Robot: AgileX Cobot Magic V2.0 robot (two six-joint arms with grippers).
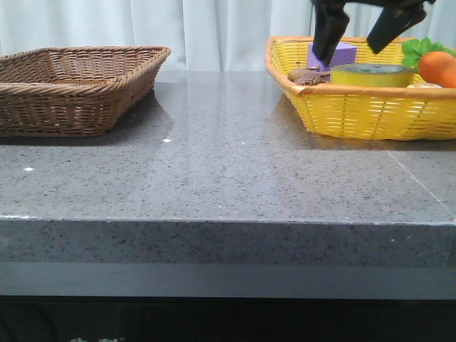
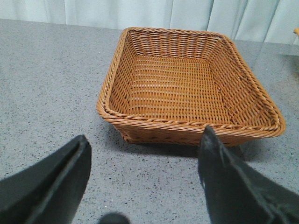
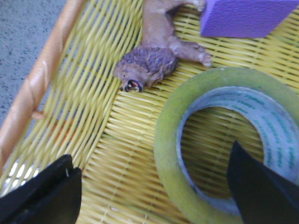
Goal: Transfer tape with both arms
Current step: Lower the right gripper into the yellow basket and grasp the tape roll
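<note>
The tape (image 1: 372,75), a wide yellow roll with a white core and green lettering, lies flat in the yellow basket (image 1: 356,114) at the right. My right gripper (image 1: 362,39) hangs open just above it. In the right wrist view the tape (image 3: 174,140) lies between the spread fingers of that gripper (image 3: 152,186), one finger over the roll's hole and the other over the basket floor; neither touches it. My left gripper (image 2: 145,161) is open and empty over the grey table, in front of the brown wicker basket (image 2: 187,126).
In the yellow basket lie a purple cube (image 1: 340,53), a brown toy animal (image 3: 154,63), and an orange carrot toy (image 1: 436,68) with green leaves. The brown wicker basket (image 1: 71,89) stands at the table's left. The grey stone table (image 1: 228,164) lies between the baskets.
</note>
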